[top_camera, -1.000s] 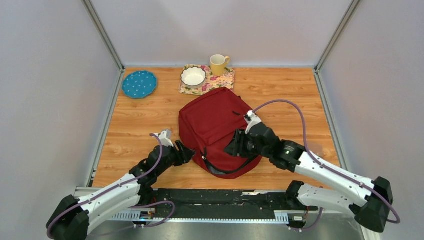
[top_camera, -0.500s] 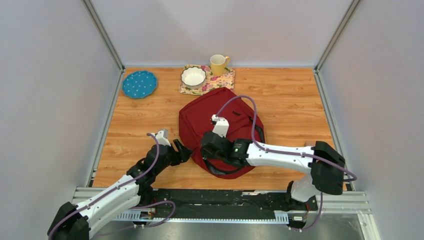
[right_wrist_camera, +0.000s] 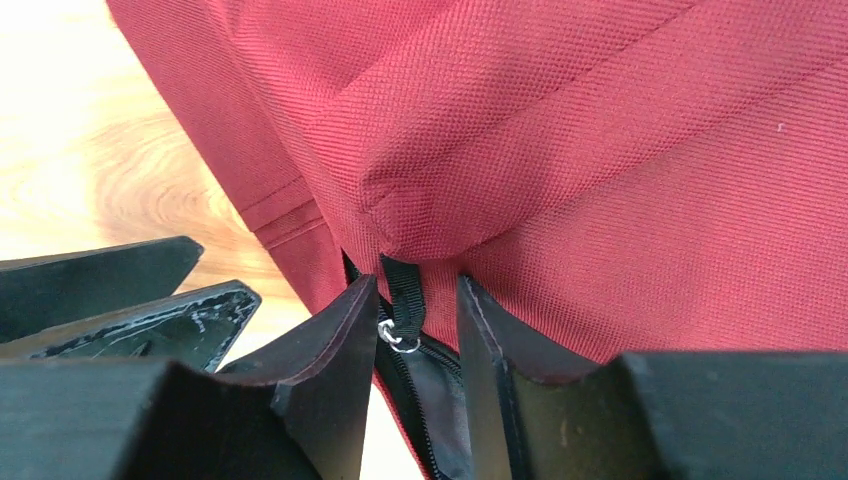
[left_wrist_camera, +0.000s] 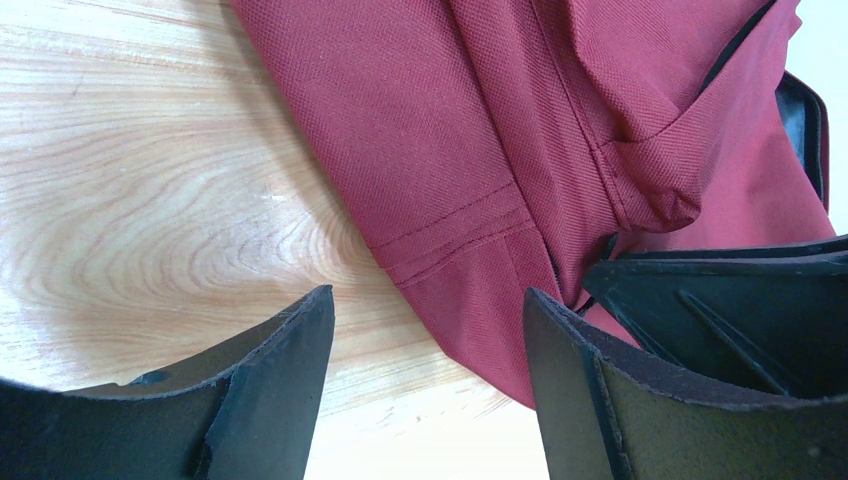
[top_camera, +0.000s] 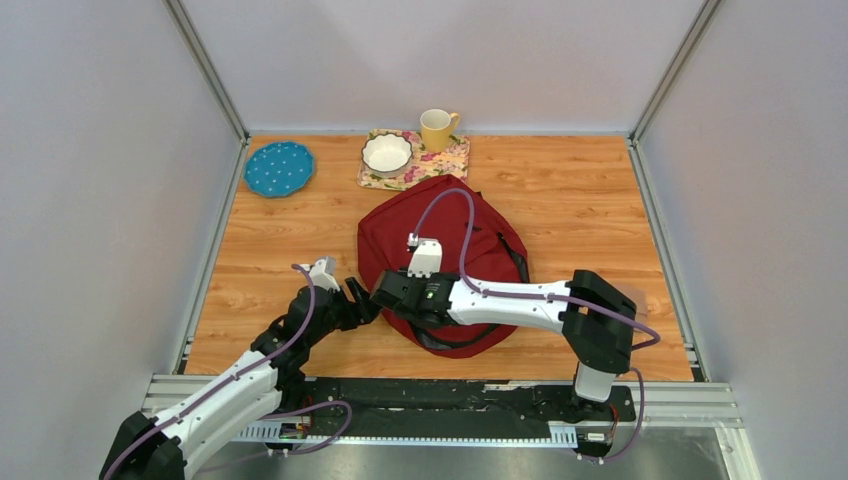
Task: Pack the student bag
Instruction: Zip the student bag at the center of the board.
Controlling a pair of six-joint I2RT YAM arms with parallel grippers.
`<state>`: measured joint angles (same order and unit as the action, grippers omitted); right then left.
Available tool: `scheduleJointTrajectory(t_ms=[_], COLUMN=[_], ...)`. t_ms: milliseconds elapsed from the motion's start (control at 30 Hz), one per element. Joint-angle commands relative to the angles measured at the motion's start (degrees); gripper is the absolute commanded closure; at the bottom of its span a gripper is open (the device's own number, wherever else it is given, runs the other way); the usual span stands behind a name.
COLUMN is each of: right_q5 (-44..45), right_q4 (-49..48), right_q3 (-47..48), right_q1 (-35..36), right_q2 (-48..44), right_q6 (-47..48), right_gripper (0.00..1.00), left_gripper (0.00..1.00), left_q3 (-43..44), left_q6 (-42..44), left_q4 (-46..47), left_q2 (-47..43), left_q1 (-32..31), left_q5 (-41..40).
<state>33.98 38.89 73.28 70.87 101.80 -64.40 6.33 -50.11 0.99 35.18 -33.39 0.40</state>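
Observation:
The student bag [top_camera: 440, 235] is a dark red backpack lying in the middle of the wooden table. My right gripper [top_camera: 384, 292] reaches across the bag's front to its near left corner. In the right wrist view the gripper [right_wrist_camera: 417, 290] is open. Its fingers stand on either side of a black zipper pull [right_wrist_camera: 404, 300] with a small metal ring, and a gap shows on both sides. The zipper below it is parted, showing black lining [right_wrist_camera: 445, 400]. My left gripper [top_camera: 362, 300] is open beside the same corner. In the left wrist view it [left_wrist_camera: 428, 330] spans the bag's edge [left_wrist_camera: 470, 300] just above the table.
A blue dotted plate [top_camera: 279, 167] lies at the back left. A white bowl [top_camera: 387, 153] sits on a floral mat [top_camera: 450, 160], with a yellow mug [top_camera: 436, 128] behind it. The two grippers are very close together; the right finger [left_wrist_camera: 720, 310] shows in the left wrist view.
My right arm has swung left and down across the bag's front, from its middle to its near left corner. The left gripper has barely moved.

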Motion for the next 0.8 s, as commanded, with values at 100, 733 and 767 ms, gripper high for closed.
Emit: scheduleJointTrajectory(t_ms=[100,733,767], right_q5=[5.49,7.42,7.51], right_q4=[4.7,5.85,4.54], right_q3=[5.91,5.84,4.96], right_q1=[0.41,0.41,0.5], right_q2=[4.46,5.17,3.42], right_q6=[-1.78,1.11,2.25], right_gripper=[0.63,1.0,1.0], left_gripper=[0.23,0.22,0.22], left_q3=[0.7,-0.17,-0.26], left_q6=[1.33,-0.34,-0.78], left_q4=[0.15,2.34,2.78], left_q2=[-0.81,-0.2,0.41], left_q1=[1.48,2.1,2.1], left_q5=[3.02,5.4,5.66])
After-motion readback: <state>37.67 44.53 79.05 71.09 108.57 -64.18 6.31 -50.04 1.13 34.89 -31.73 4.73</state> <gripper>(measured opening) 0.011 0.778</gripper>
